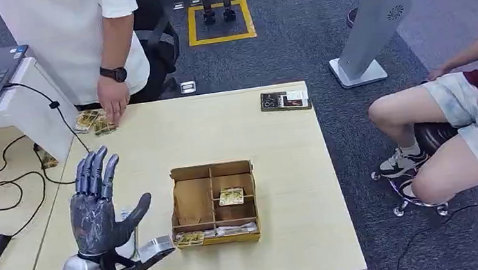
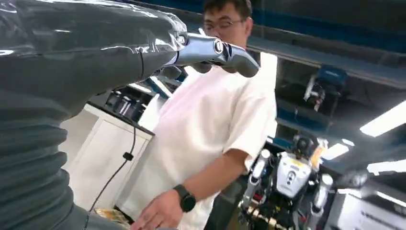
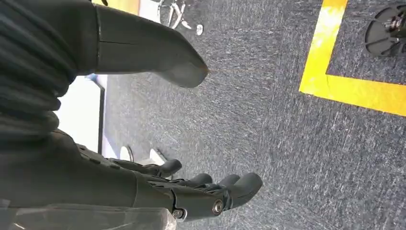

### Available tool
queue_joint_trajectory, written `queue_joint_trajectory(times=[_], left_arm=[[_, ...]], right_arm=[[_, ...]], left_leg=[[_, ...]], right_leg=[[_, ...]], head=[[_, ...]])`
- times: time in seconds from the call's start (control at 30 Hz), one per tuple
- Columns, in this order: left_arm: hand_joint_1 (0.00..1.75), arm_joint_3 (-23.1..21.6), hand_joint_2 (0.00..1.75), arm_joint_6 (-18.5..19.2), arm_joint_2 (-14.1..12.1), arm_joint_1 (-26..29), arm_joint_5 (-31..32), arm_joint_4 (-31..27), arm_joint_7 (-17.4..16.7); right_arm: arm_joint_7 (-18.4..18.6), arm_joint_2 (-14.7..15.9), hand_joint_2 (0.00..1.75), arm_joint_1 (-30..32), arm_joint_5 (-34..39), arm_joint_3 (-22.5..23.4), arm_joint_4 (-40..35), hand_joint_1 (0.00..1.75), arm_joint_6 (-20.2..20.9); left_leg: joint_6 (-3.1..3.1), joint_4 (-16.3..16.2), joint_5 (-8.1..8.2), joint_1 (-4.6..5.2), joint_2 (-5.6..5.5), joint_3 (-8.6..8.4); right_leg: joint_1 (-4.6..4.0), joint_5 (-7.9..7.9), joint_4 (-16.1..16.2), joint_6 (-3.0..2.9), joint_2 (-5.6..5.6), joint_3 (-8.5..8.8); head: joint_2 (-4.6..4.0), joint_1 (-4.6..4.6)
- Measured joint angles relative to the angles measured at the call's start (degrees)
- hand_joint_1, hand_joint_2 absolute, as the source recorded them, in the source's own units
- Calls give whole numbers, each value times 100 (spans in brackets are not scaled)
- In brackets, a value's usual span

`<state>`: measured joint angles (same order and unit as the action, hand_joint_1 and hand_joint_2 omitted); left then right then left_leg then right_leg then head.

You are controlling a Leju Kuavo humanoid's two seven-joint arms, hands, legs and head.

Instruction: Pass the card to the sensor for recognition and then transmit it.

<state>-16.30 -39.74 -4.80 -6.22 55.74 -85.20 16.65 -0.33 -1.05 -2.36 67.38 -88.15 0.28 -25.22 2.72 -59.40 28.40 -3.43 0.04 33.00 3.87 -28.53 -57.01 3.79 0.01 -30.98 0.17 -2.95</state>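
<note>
Head view shows the robot's left hand (image 1: 97, 209) raised above the near left part of the desk (image 1: 282, 164), fingers pointing up and spread, holding nothing. The cards (image 1: 95, 121) lie in a small loose pile at the far left edge of the desk, straight ahead of that hand and well apart from it; a person's hand (image 1: 111, 98) rests on the pile. More cards sit in the wooden tray (image 1: 214, 204) just to the right of the left hand, one card (image 1: 231, 196) in a middle compartment and another (image 1: 190, 238) in the near left one. A dark flat device (image 1: 285, 100), possibly the sensor, lies at the far edge, right of centre.

The left hand is clearly the nearer one to every card. The right hand (image 3: 191, 189) hangs over the carpeted floor (image 3: 287, 143), fingers loosely parted and empty. The tray cards lie flat, so picking one up would likely need a reach to the right and down.
</note>
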Motion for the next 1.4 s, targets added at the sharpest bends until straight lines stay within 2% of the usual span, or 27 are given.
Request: queue_joint_trajectory(times=[0.23, 0.43, 0.57, 0.67, 0.8, 0.9, 0.97, 1.27, 1.4], left_arm=[[0, -278, 175, 0, -573, 349, 90, 2, 0], [0, -398, 175, 4, -766, 426, 8, 0, -2], [0, -547, 175, 66, -934, 566, -379, -24, 81], [0, -588, 175, 241, -1089, 791, -761, -140, 291], [0, -599, 175, 614, -1248, 1088, -1592, -341, 653], [0, -601, 175, 840, -1310, 1360, -2215, -560, 940], [0, -601, 175, 907, -1334, 1504, -2383, -691, 1038], [0, -601, 175, 909, -1419, 1809, -2417, -992, 1049], [0, -769, 175, 824, -1560, 1879, -1733, -1071, 757]], right_arm=[[-46, 33, 175, 30, 4, 72, 13, 0, 18], [-53, 39, 175, 39, 4, 96, 20, 0, 18], [-85, 39, 175, 48, 20, 129, 22, 0, 9], [-105, 42, 175, 62, 22, 153, 29, 0, 9], [-127, 48, 175, 81, 44, 208, 29, 0, -4], [-155, 48, 175, 98, 92, 262, 29, 0, -35], [-164, 48, 175, 106, 87, 284, 29, 0, -50], [-162, 48, 175, 113, 87, 363, 29, 0, -72], [-123, 48, 175, 113, 63, 389, 29, 0, -74]], left_leg=[[0, 0, 0, 0, 0, 0], [0, 0, 0, 0, 0, 1], [0, 1, 0, 0, 1, 0], [0, 1, 0, 0, 0, 1], [0, 2, 1, 0, 1, 3], [0, 2, 1, 0, 1, 5], [0, 2, 1, 0, 0, 6], [0, 2, 0, 0, 0, 4], [0, 2, 1, 0, -1, 5]], right_leg=[[0, -1, 0, 0, -1, -3], [0, 0, 0, 0, -1, -1], [0, 0, 0, 0, 1, -1], [0, -1, 0, -1, 0, -3], [0, -4, 0, 2, 1, -5], [0, -5, 1, 3, -1, -6], [0, -5, 2, 3, -2, -6], [0, -4, 1, 2, -2, -4], [0, -4, 1, 2, -3, -5]], head=[[0, -4], [0, -2], [0, -2], [0, -4], [0, -2], [0, -2], [0, -2], [0, -2], [0, -2]])
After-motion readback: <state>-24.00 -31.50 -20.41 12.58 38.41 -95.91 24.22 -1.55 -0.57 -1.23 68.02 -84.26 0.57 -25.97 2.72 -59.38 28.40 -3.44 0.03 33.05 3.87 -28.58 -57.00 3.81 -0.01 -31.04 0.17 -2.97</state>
